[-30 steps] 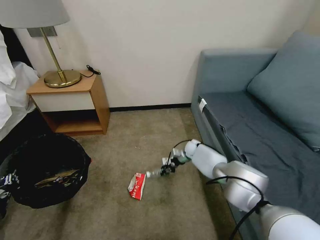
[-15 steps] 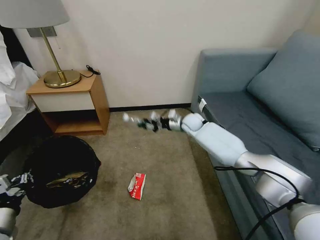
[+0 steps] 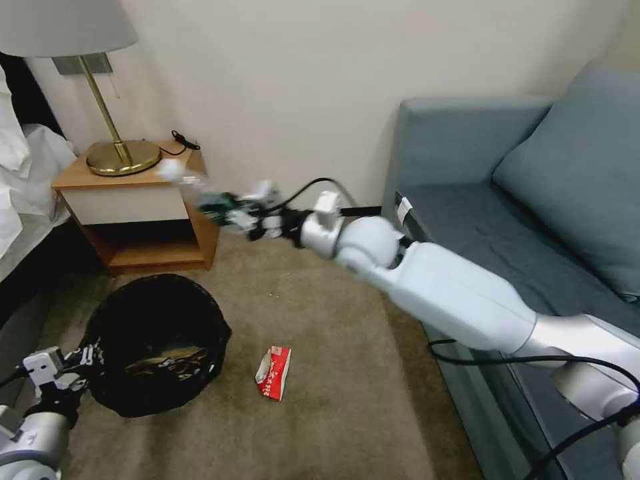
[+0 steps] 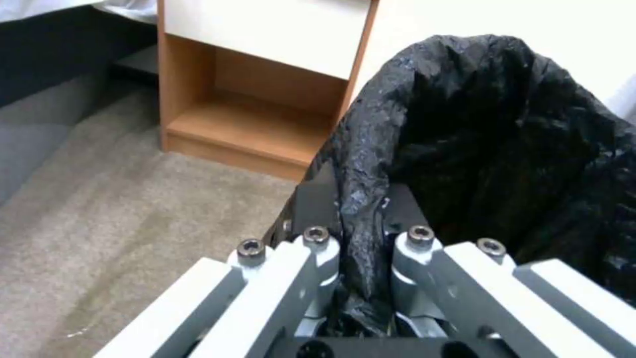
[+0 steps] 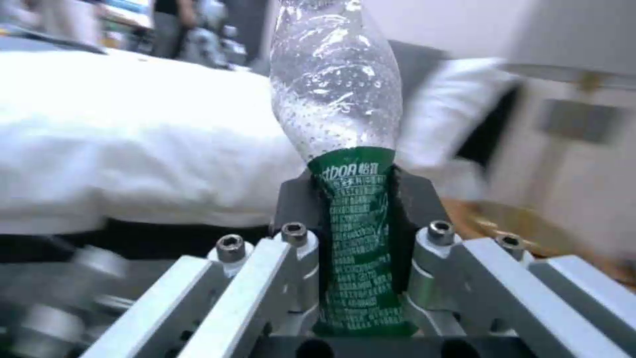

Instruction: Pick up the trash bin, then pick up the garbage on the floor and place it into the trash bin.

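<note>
The right gripper [image 3: 230, 208], jaws clenched on the bottle [image 3: 193, 189], hangs above and beyond the trash bin [image 3: 160, 343], bottle's long axis pointing away from the wrist; the left gripper [image 3: 73, 365] pinches the bin's rim; the red-and-white packet [image 3: 274, 372] lies on the floor beside it.

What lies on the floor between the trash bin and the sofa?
In the head view, a red-and-white packet lies on the carpet between the trash bin and the sofa, touching neither.

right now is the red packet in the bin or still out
Out: the red-and-white packet lies on the carpet beside the trash bin.
</note>
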Tool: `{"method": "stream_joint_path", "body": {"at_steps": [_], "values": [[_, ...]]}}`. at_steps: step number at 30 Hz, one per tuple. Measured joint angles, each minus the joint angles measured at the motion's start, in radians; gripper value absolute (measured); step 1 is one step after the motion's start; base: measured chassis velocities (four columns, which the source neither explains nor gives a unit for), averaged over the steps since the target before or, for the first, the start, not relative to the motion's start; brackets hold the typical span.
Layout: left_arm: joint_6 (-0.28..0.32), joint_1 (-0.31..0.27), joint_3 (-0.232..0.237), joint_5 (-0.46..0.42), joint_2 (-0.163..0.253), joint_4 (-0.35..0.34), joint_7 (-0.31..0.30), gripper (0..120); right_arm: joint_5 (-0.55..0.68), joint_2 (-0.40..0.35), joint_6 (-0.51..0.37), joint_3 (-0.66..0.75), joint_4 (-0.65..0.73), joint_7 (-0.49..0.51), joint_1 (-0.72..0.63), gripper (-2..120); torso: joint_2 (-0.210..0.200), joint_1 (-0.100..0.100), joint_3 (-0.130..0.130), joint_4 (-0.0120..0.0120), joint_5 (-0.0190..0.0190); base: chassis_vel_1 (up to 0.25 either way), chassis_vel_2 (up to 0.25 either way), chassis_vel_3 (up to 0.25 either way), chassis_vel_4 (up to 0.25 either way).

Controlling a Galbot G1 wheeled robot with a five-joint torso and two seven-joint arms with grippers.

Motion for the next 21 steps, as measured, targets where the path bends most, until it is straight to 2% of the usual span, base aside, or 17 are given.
{"method": "stream_joint_path", "body": {"at_steps": [9, 21], "values": [[0.001, 0.008, -0.002, -0.039, 0.013, -0.006, 0.009, 4, -0.01, 0.035, 0.002, -0.168, 0.013, 0.029, 0.021, 14, 0.0, 0.0, 0.0, -0.0005, 0.0002, 0.0, 0.0, 0.0, 0.0], [0.001, 0.002, 0.004, -0.047, 0.006, -0.023, 0.017, 4, -0.093, 0.044, 0.028, -0.25, -0.065, 0.011, -0.027, 14, 0.0, 0.0, 0.0, -0.0006, 0.0004, 0.0, 0.0, 0.0, 0.0]]}}
